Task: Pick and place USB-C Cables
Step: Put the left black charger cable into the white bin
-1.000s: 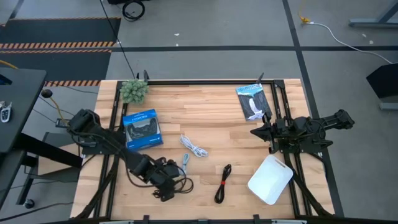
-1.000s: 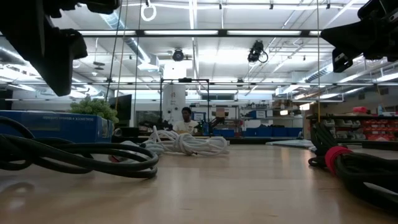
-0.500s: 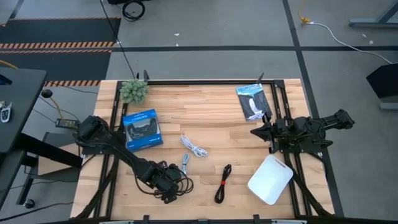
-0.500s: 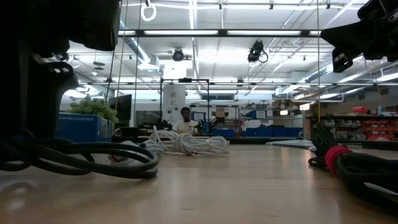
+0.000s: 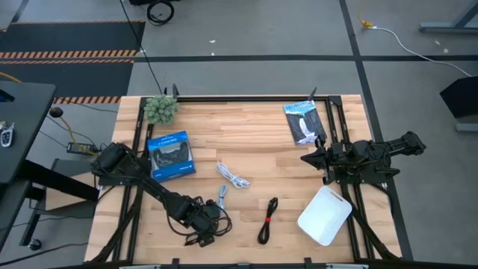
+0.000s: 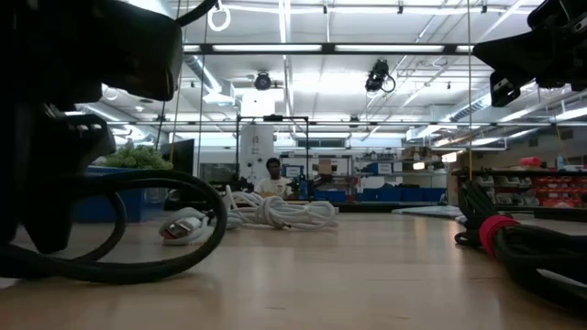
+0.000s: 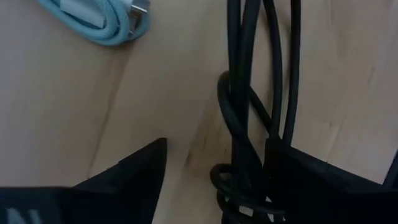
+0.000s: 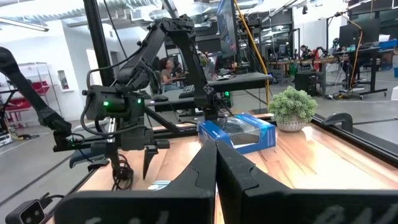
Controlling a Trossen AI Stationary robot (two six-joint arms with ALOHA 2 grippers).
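Note:
My left gripper (image 5: 202,221) stands open, low over the thin black loose loop (image 5: 215,226) near the table's near edge. In the left wrist view the loop's strands (image 7: 249,106) run between the fingers, close beside one. The silver-grey bundle (image 5: 222,195) lies just beyond it. The white cable (image 5: 233,176) lies flat mid-table. The black bundle with red (image 5: 267,220) lies to its right. My right gripper (image 5: 308,158) waits shut above the table's right side. My left gripper comes from above, pointing down, with the black loop's strands (image 7: 258,155) against the inner side of one finger (image 7: 311,180); the other finger stands clear. In the low view part of the loop (image 6: 197,206) arcs up off the table beside the gripper.
A blue box (image 5: 170,155) lies far-left of the loop, and a small plant (image 5: 160,109) stands at the far edge. A flat dark packet (image 5: 302,122) and a white rounded object (image 5: 325,215) lie on the right side. Bare wood shows mid-table.
My left gripper has moved down and toward the table's near-right, onto the black loop. The loop, which lay flat, has been pushed together, and one side of it now arcs up off the table.

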